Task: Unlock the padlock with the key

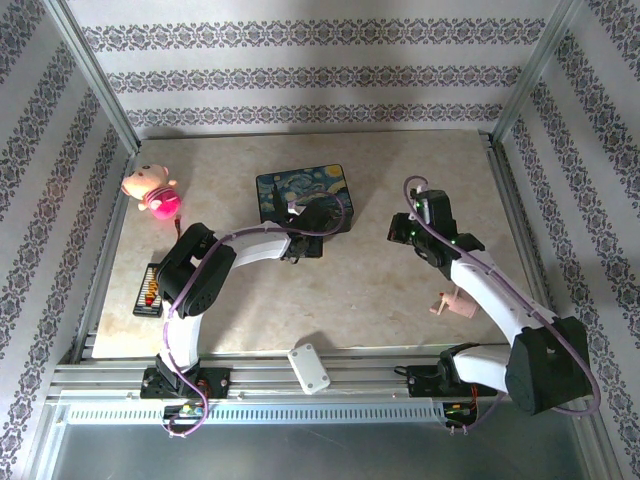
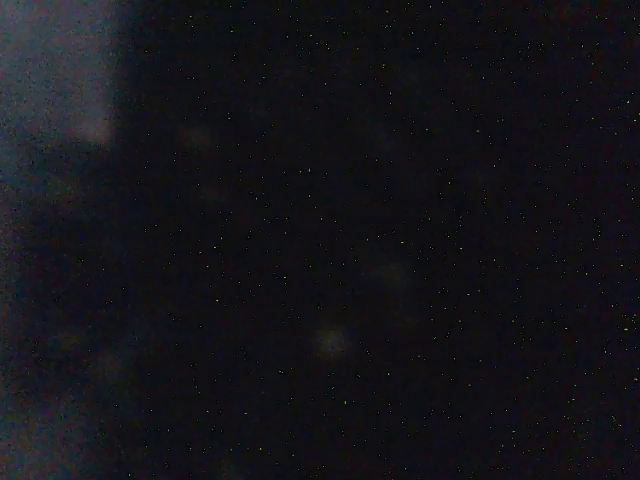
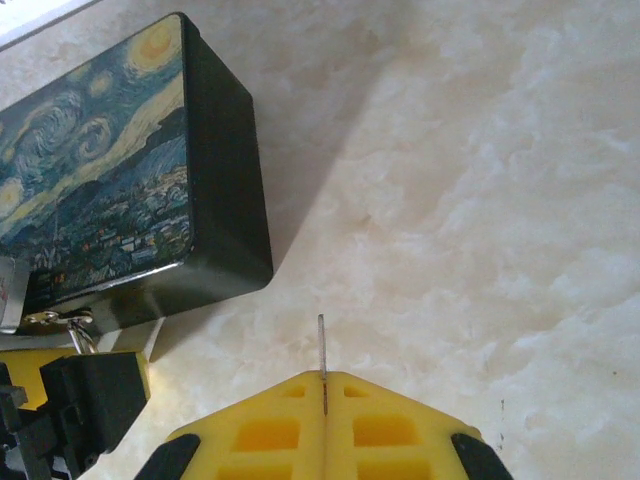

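Padlock [image 3: 47,319] first, for place: it hangs at the near side of the painted tin, close to the middle of the table, with the left gripper right against it.

From the top camera, a pale marbled table [image 1: 380,300] fills the floor of a cell with patterned walls. The left arm [image 1: 215,265] bends in from its base and reaches up to the tin's near edge. The right arm [image 1: 490,295] stretches toward the open table to the right of the tin. The tin [image 1: 300,188] is dark, with a swirling blue and yellow night sky on its lid, and lies flat (lid shut).

Near the far left edge lies a pink plush toy [image 1: 152,190]. Nearer along that edge sits a dark narrow rack [image 1: 149,290] with small coloured pieces. A white block [image 1: 308,367] rests on the front rail, and a small pinkish piece [image 1: 448,301] lies just beside the right arm.

The left gripper [image 1: 298,228] is at the tin's near wall. The right wrist camera catches its black and yellow parts just below the brass padlock and its thin silvery shackle. Its jaws stand part open; whether they hold the lock, I cannot tell (its own camera is almost black).

The right gripper [image 3: 322,378] has its yellow fingers pressed together on the key [image 3: 321,345], a thin metal blade seen edge-on. It pokes out past the tips, over bare table well apart from the lock.
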Controlling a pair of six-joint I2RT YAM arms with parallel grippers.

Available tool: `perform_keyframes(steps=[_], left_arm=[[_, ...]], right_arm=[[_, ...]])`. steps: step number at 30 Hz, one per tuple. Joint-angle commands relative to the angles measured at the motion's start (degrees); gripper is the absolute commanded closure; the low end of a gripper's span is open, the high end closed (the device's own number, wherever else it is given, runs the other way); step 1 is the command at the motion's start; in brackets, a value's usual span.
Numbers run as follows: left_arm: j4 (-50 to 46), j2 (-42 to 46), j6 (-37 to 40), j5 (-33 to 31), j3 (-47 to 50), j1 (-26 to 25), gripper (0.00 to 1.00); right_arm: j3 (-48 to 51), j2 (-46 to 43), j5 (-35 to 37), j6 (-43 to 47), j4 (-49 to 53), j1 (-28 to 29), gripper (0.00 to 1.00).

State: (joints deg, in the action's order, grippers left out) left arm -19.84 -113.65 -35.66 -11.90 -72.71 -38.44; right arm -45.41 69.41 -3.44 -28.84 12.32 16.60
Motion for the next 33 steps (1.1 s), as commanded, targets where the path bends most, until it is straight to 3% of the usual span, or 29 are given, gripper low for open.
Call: perform_keyframes(steps=[1,15,24,33], left_arm=[[2.5,-0.2,4.2,1.9,-0.5,1.5,0.3],[4.4,0.0,7.3,7.9,0.9,1.9,0.39],[4.8,1.5,6.8,2.7,1.9,-0.3,0.46],[4.6,1.5,6.2,3.3,1.6,-1.6,0.46]], right_arm=[[0.3,-1.0,4.5,-2.2,0.3,1.5,1.0],[-2.6,-0.2,8.5,-2.6,2.3,5.7,1.0],[-3.4,-0.1,8.9,-2.5,2.8,6.2,1.0],[-4.0,0.2,8.9,-2.2,3.2,6.5,1.0]])
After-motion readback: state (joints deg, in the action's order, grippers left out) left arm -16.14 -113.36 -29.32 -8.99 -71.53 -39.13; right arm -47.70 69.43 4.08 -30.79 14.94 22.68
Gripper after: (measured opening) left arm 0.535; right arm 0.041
